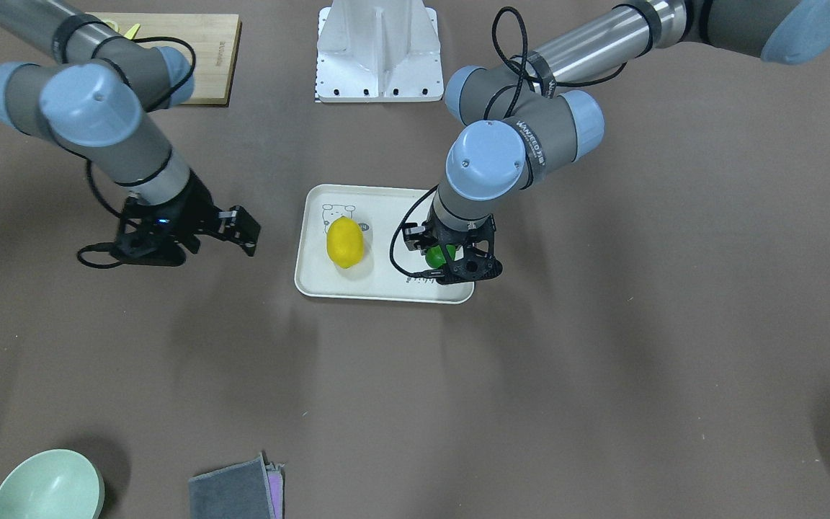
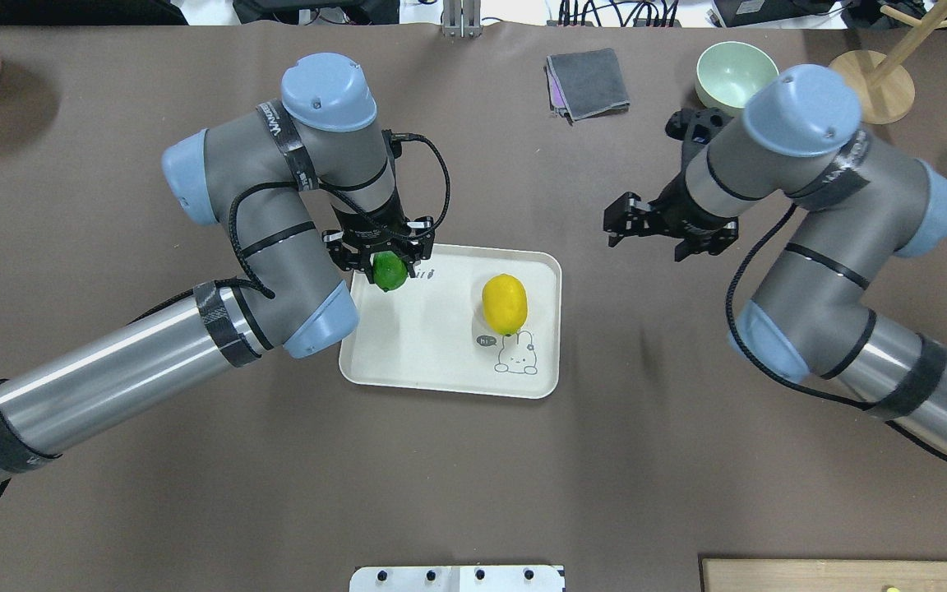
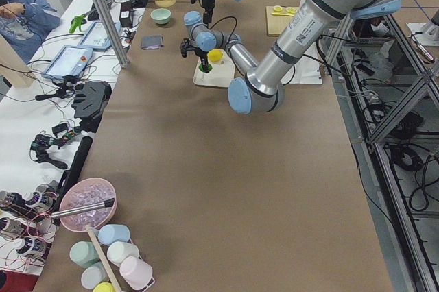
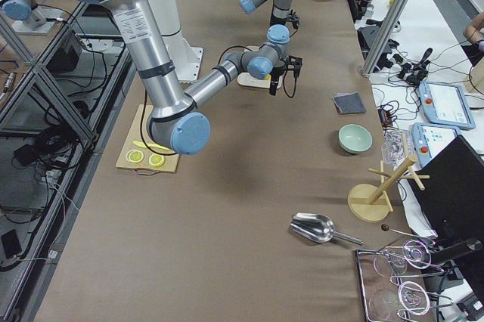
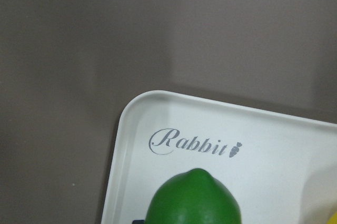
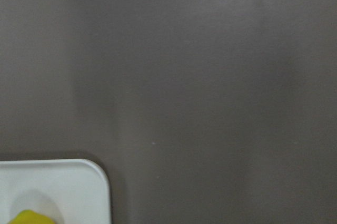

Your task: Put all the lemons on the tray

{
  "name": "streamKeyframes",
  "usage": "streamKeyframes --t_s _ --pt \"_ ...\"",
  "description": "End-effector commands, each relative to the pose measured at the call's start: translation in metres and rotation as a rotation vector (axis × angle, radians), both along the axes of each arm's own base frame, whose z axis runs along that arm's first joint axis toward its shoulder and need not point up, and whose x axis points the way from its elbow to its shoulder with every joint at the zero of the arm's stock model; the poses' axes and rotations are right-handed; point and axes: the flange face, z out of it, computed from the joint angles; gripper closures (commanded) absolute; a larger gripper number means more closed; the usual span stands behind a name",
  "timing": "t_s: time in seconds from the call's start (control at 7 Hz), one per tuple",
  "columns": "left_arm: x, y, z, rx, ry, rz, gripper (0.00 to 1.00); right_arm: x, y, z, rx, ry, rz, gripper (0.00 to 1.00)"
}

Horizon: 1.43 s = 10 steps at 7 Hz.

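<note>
The left gripper (image 2: 381, 253) hangs a little left of centre in the overhead view. Its fingers sit on either side of the green lemon (image 2: 390, 271) and appear to pinch it over the upper-left corner of the tray (image 2: 432, 337). Whether the fruit touches the tray floor cannot be told. In the left wrist view the green lemon (image 5: 192, 197) fills the bottom centre of the frame, just under the script word "Rabbit" printed by the rounded corner of the tray (image 5: 131, 129). From the front-facing camera the same gripper (image 1: 451, 258) stands at the tray's lower-right corner, with the green lemon (image 1: 440, 255) peeking out between the black fingers. The yellow lemon (image 2: 505, 303) lies on the right half of the tray in the overhead view, just above the rabbit drawing and apart from the green one. The right gripper (image 2: 617, 222) hovers over bare brown table to the right of the tray, fingers spread and holding nothing. In the front-facing view it (image 1: 243, 229) is left of the tray (image 1: 386, 209). Farther out in the overhead view, a grey cloth (image 2: 587, 82) and a pale green bowl (image 2: 736, 70) sit along the top edge. A wooden cutting board (image 2: 835, 575) shows at the lower right.
</note>
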Motion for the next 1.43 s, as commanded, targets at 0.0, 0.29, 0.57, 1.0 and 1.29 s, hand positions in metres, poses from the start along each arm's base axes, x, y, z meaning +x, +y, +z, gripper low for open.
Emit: streamKeyframes --t_s 0.0,0.29,0.57,1.0,1.29 --pt "0.005 0.002 0.005 -0.007 -0.004 -0.005 0.05 0.09 -0.009 0.059 0.014 0.044 0.018 0.0" --pt "0.003 0.003 -0.002 -0.055 -0.001 -0.053 0.02 0.18 -0.007 0.113 0.074 0.08 -0.01 0.0" --pt "-0.046 -0.013 -0.002 -0.072 0.016 -0.083 0.02 0.264 -0.002 0.169 0.147 0.16 -0.095 0.0" --pt "-0.239 -0.063 0.134 0.051 -0.029 -0.023 0.03 0.367 -0.02 0.17 0.151 0.231 -0.175 0.0" --pt "-0.348 -0.071 0.23 0.07 -0.076 0.029 0.02 0.433 -0.004 0.225 0.09 0.242 -0.141 0.0"
